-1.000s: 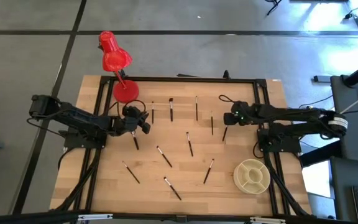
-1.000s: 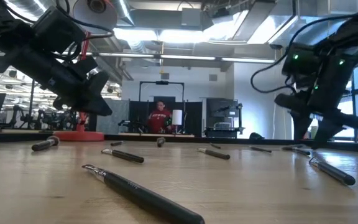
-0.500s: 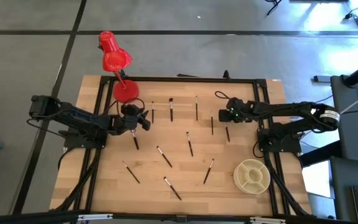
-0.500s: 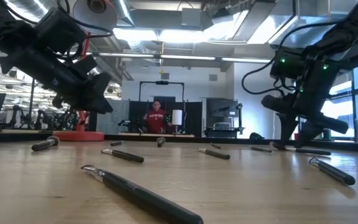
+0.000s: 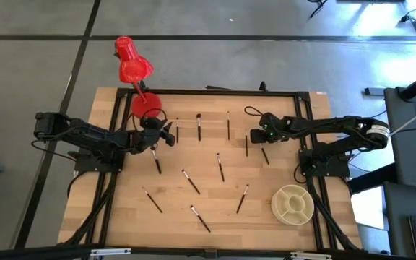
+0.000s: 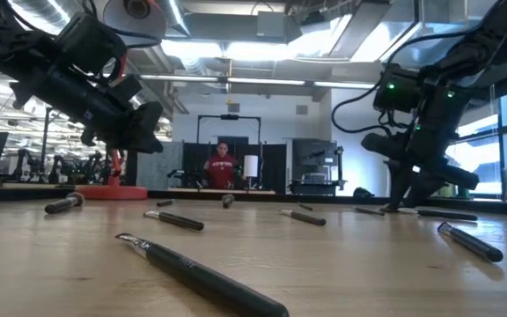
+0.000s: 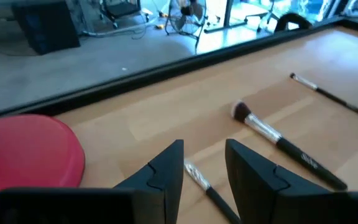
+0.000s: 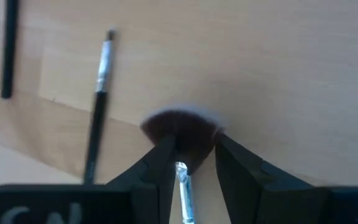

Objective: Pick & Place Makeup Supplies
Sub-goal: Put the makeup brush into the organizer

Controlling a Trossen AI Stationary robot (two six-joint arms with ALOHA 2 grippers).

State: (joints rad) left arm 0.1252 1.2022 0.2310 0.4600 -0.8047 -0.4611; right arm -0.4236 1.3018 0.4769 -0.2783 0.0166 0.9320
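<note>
Some lettering shows on the right gripper and on a brush handle.

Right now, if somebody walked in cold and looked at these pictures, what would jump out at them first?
Probably the red desk lamp at the table's far left corner, the one bright thing on the wooden table. Next, the thin makeup brushes scattered across it, with a round divided tray near the right front. Both arms reach in: the right gripper straddles a fan brush, the left gripper hovers over another thin brush.
</note>
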